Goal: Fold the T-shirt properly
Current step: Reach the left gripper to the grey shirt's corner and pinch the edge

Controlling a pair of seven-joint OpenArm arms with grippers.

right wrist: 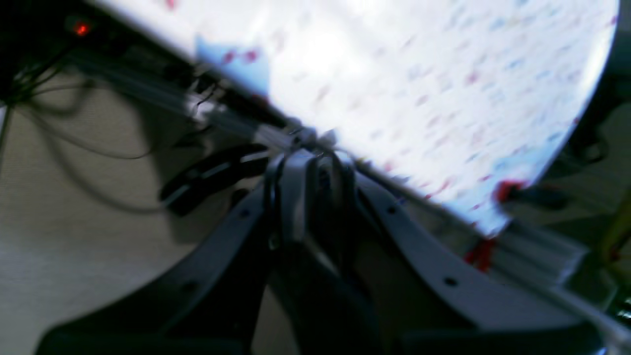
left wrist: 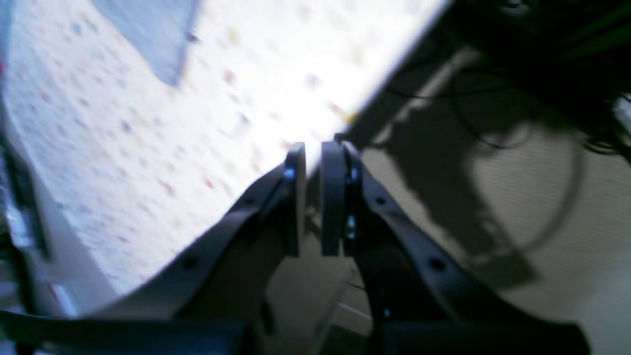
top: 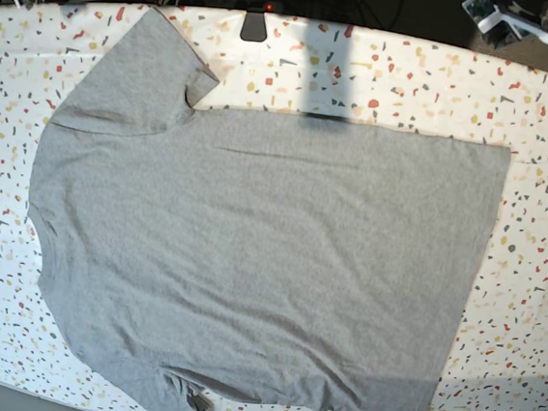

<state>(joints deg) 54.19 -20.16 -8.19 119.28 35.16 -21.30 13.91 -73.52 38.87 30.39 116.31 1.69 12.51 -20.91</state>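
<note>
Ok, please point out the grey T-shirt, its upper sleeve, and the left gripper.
Light heather-grey cotton T-shirt point(top: 269, 254), base view, middle of the body.
Upper short sleeve point(top: 141, 76), base view, middle of the sleeve.
Black left gripper point(left wrist: 313, 197), left wrist view, midway between the fingertips.

You find no readable text, label, brand, number or sign in any view. T-shirt point(top: 260, 253) shows plain grey side up, no lettering visible (both wrist views too blurred for small print). Terrazzo-speckled tabletop point(top: 546, 105) carries no markings.
</note>
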